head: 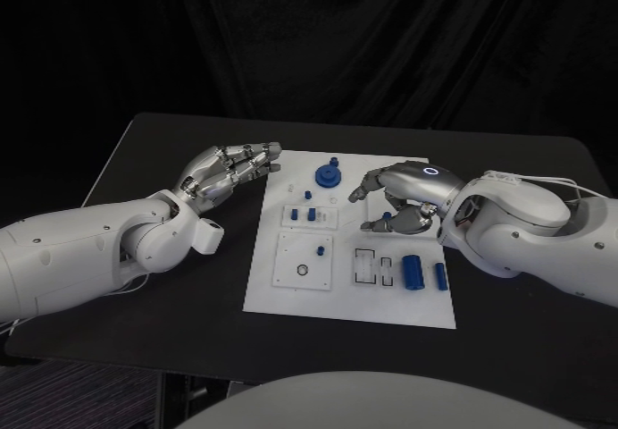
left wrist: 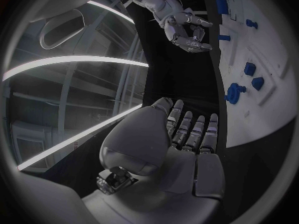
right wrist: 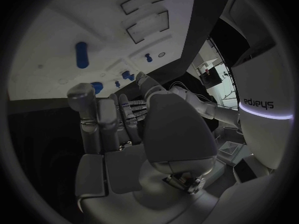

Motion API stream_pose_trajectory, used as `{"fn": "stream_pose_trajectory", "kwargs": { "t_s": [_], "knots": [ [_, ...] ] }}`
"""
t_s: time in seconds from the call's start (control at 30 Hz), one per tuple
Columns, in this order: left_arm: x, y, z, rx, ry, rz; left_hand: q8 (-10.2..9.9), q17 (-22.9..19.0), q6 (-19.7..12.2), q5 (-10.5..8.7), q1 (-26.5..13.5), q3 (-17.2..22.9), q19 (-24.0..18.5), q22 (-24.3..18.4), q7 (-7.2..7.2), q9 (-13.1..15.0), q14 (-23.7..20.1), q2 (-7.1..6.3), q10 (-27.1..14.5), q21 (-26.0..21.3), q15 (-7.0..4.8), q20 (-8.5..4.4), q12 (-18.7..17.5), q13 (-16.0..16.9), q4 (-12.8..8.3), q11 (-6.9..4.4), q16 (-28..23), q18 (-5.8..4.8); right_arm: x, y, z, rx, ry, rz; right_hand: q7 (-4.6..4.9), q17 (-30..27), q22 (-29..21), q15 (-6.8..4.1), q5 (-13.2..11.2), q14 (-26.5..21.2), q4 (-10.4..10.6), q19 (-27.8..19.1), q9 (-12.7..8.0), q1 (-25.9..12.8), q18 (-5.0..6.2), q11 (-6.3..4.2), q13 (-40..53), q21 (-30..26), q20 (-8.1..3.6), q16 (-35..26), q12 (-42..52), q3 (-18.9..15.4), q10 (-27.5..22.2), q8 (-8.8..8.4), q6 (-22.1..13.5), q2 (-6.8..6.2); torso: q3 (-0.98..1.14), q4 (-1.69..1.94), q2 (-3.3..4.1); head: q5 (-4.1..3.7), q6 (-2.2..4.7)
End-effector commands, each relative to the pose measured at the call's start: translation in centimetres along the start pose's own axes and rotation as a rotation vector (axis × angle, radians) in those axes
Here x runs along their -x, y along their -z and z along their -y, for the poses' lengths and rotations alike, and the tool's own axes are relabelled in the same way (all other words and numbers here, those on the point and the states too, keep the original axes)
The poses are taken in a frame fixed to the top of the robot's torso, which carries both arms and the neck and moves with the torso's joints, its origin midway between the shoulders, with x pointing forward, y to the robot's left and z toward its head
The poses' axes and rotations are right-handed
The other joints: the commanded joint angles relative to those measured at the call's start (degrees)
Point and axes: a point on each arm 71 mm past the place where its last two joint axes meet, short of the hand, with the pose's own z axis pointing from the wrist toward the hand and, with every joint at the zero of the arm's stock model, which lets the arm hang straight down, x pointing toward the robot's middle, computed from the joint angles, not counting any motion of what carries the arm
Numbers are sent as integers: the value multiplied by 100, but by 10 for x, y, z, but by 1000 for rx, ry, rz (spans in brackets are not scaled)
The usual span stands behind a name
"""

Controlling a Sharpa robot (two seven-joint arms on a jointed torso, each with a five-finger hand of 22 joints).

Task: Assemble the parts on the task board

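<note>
The white task board (head: pixel 347 299) lies in the middle of the black table. A round blue gear-like part (head: pixel 329 175) stands near its far edge, with small blue pieces (head: pixel 304 214) just nearer. Two blue cylinders (head: pixel 413 271) lie near the board's right side, beside two rectangular recesses (head: pixel 372 266). My left hand (head: pixel 232 170) hovers off the board's far left corner and holds nothing; its fingers (left wrist: pixel 193 129) lie side by side. My right hand (head: pixel 399 198) hangs over the board's far right part, its fingers bent down and holding nothing. The left wrist view shows the gear (left wrist: pixel 234 92) and my right hand (left wrist: pixel 184 30).
A square plate with a small ring (head: pixel 304 261) sits on the board's left half. Bare black table (head: pixel 180 304) runs round the board on all sides. In the right wrist view a blue cylinder (right wrist: pixel 81 55) lies on the board (right wrist: pixel 56 30) beyond my fingers.
</note>
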Motion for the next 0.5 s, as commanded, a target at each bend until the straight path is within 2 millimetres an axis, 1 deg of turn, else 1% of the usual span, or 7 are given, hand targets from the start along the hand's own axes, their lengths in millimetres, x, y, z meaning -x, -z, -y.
{"fn": "stream_pose_trajectory", "kwargs": {
  "t_s": [0.03, 0.1, 0.17, 0.23, 0.3, 0.43, 0.5],
  "knots": [
    [-2, 0, 4, -68, 4, 1, 18, 7, 30, 0, -55, 42, 30, 5, -7, 7, 9, -11, 30, 20, 43, -13, 27, 6, 4, 7, 33, -103, 3, 6, 13, -107, -38, 1, 19, 3, 581, -8, -46, 73, 23, 88, -20, -37, -56, 2, -39, 110, -14, 22, 2, -52, 45, 34, 44, 19, -2, 18, 22, -56, -1],
    [-3, -1, 4, -70, 6, -2, 18, 7, 30, 0, -55, 42, 30, 5, -7, 7, 9, -11, 30, 20, 43, -13, 27, 6, 4, 7, 33, -103, 3, 10, 21, -141, -34, -13, 33, -22, 581, -7, -277, 110, 127, 125, -34, -103, -63, 9, -117, 138, -24, 9, -66, -119, -7, 78, 130, -11, -5, 25, 28, -77, -1],
    [-3, -1, 4, -71, 9, -6, 24, 9, 38, 9, -59, 64, 39, 3, -10, 8, 23, -11, 45, 22, 48, -13, 39, 8, 3, 0, 47, -108, 2, 13, 27, -166, -32, -23, 40, -18, 592, 17, -480, 161, 386, 169, -64, -158, -80, 50, -265, 203, -8, 17, -222, -211, -119, 105, 201, -140, -9, 17, 36, -82, -1],
    [-4, -1, 4, -71, 10, -7, 28, 14, 42, 14, -64, 86, 44, -3, -9, 9, 51, -9, 56, 22, 51, -14, 46, 9, 5, 3, 71, -114, 1, 16, 30, -179, -28, -26, 40, -16, 597, 26, -509, 187, 553, 190, -91, -111, -84, 61, -355, 231, 1, 23, -285, -237, -112, 107, 219, -214, -11, -9, 31, -51, -1],
    [-4, -1, 4, -72, 11, -8, 28, 14, 42, 14, -64, 86, 44, -3, -9, 9, 51, -9, 56, 22, 51, -14, 46, 9, 5, 3, 71, -114, -1, 18, 33, -193, -18, -30, 29, -22, 602, 30, -510, 209, 797, 209, -136, 35, -86, 66, -505, 257, 6, 28, -374, -262, -65, 114, 260, -280, -13, -16, 25, -36, -1],
    [-3, -1, 4, -71, 10, -7, 29, 14, 42, 14, -65, 91, 46, -4, -10, 9, 53, -10, 67, 22, 51, -14, 58, 11, 5, 6, 73, -115, -3, 19, 39, -212, -3, -34, 7, -34, 610, 28, -502, 215, 951, 221, -170, 147, -92, 64, -605, 286, 5, 27, -426, -292, -4, 113, 281, -334, 0, -25, 14, -50, -1],
    [-3, -1, 4, -70, 11, -8, 30, 14, 43, 14, -66, 96, 45, -7, -10, 9, 53, -9, 71, 22, 51, -15, 62, 12, 6, 8, 74, -116, -4, 19, 42, -220, 3, -37, 2, -40, 607, 29, -503, 212, 969, 215, -177, 171, -90, 64, -618, 272, 5, 24, -426, -292, 16, 109, 276, -335, 5, -16, 11, -69, -1]
  ]
}}
